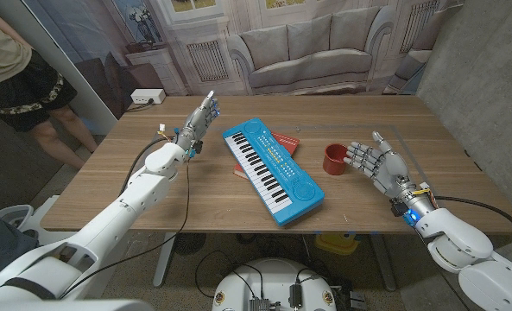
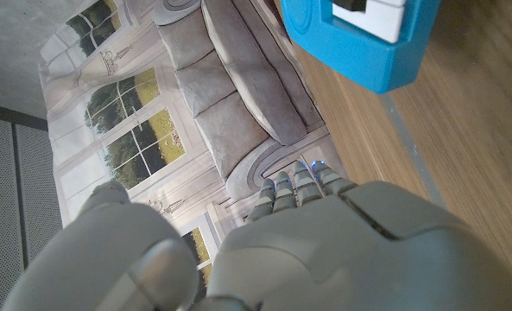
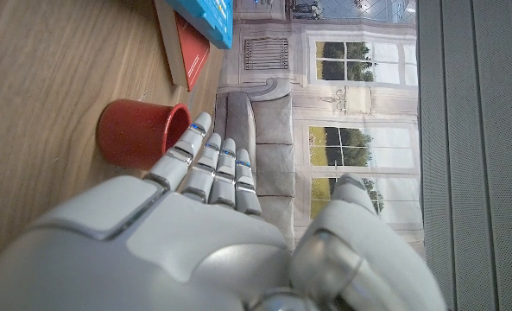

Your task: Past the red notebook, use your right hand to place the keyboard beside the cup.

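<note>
Just left of right hand, cup, keyboard

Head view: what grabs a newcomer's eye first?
The bright blue toy keyboard, lying diagonally mid-table and partly on top of the red notebook. Next, the red cup just right of it, with the right hand open beside it, fingers spread. The left hand is raised, open, on the keyboard's other side.
</note>
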